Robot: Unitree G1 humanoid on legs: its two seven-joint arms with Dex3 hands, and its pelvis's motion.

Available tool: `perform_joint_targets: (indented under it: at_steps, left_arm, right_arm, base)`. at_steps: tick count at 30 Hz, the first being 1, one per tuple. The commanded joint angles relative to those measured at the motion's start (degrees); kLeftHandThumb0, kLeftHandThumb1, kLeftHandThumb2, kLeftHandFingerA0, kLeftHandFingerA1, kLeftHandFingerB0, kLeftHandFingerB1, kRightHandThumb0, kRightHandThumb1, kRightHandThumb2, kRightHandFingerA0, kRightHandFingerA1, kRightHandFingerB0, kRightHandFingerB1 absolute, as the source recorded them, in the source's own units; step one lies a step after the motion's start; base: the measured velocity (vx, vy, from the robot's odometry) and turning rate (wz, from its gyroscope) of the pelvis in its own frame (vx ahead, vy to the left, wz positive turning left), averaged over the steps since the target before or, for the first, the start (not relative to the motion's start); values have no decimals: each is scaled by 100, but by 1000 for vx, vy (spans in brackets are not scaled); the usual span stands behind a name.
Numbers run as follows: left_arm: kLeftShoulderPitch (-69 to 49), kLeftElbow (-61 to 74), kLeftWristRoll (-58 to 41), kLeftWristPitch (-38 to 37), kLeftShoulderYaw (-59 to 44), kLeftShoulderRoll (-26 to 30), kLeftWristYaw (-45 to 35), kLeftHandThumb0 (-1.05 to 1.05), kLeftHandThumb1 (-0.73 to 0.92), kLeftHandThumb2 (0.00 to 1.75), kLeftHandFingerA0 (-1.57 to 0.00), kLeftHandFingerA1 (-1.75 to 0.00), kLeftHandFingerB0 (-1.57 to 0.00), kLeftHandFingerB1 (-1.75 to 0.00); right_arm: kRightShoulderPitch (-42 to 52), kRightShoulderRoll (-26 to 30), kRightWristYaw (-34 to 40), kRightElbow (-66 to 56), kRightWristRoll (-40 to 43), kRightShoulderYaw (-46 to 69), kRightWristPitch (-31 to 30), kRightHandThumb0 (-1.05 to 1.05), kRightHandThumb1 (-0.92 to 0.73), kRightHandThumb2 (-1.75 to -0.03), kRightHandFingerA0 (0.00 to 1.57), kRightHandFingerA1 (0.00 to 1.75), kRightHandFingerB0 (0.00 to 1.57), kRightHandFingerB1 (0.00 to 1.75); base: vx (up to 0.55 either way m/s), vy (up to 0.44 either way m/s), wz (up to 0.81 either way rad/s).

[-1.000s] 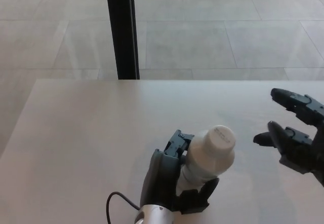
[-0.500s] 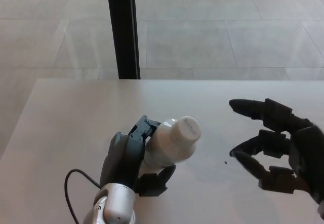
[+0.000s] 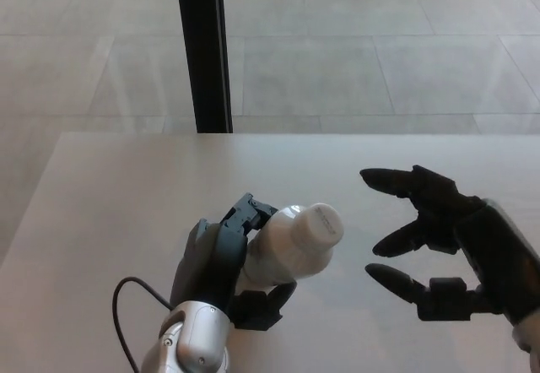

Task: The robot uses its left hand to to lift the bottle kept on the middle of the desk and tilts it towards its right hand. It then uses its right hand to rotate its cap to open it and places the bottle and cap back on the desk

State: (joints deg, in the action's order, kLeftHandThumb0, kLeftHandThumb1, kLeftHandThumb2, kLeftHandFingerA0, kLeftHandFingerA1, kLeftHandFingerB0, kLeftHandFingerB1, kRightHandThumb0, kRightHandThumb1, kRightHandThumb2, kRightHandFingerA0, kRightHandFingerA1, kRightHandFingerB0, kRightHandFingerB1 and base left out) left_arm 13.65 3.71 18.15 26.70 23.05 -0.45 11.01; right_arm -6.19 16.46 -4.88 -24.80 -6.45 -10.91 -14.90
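head view, left hand fingers clamped on white bottle, cap embossing unreadable, right hand fingers apart beside it, bare surface all round

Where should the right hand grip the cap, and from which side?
Around the rim of the cap, coming in from the robot's right. The left hand holds the bottle tilted, its cap facing the open right hand, thumb and fingers already spread.

Indoor hall or lab space — exact kind unclear. Large pale floor tiles, a black post, a plain desk — no furnishings beyond.
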Motion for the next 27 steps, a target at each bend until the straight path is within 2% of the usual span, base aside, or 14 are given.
perform_joint_targets:
  at_steps: [1, 2, 3, 7, 9, 18, 19, 21, 22, 27]
  left_arm:
    - [15, -71, 149, 90, -3, -48, -112, 26, 70, 122, -100, -171, -84, -144]
    - [25, -56, 162, 118, -1, -62, -119, 26, 70, 123, -102, -171, -86, -143]
    - [43, -30, 184, 159, -3, -73, -124, 23, 75, 111, -107, -166, -87, -139]
    - [43, -47, 185, 165, -34, -134, -168, 27, 72, 118, -106, -170, -87, -142]
    - [37, -65, 167, 115, -80, -195, -129, 27, 68, 127, -108, -172, -89, -145]
    - [176, -115, 272, 79, -114, -166, -191, 24, 69, 122, -106, -168, -87, -140]
    - [222, -97, 287, 185, -124, -172, -214, 23, 71, 116, -105, -166, -86, -138]
    - [247, -108, 310, 208, -119, -167, -219, 26, 69, 119, -105, -167, -86, -138]
    - [274, -120, 341, 236, -106, -157, -221, 25, 71, 112, -105, -164, -86, -135]
    - [226, -155, 271, 138, -161, -184, -249, 25, 70, 119, -110, -165, -91, -139]
  right_arm:
    - [-292, -113, 74, 312, -330, 29, -281, -57, -54, -57, 73, 82, 34, 32]
    - [-352, -148, 85, 394, -360, 35, -323, -57, -54, -57, 74, 81, 34, 32]
    - [-452, -211, 129, 597, -372, 42, -276, -56, -54, -57, 75, 80, 35, 32]
    - [-497, -309, 142, 811, -424, 82, -121, -55, -55, -57, 79, 81, 36, 33]
    - [-551, -351, 136, 828, -534, 1, -242, -53, -57, -58, 79, 84, 38, 33]
    - [-422, -423, 81, 799, -748, -156, -190, -53, -57, -58, 81, 85, 39, 35]
    - [-368, -420, 73, 733, -811, -236, -171, -54, -56, -58, 79, 85, 39, 36]
    - [-339, -421, 65, 663, -868, -286, -175, -56, -55, -58, 76, 83, 38, 36]
    - [-301, -423, 54, 517, -955, -376, -189, -60, -56, -58, 75, 81, 37, 37]
    - [-249, -462, 1, 168, -1033, -492, -112, -64, -58, -58, 74, 81, 37, 38]
  base:
    - [0, 0, 0]
    - [0, 0, 0]
    - [0, 0, 0]
    - [0, 0, 0]
    - [0, 0, 0]
    - [0, 0, 0]
    - [0, 0, 0]
    - [0, 0, 0]
    - [0, 0, 0]
    - [0, 0, 0]
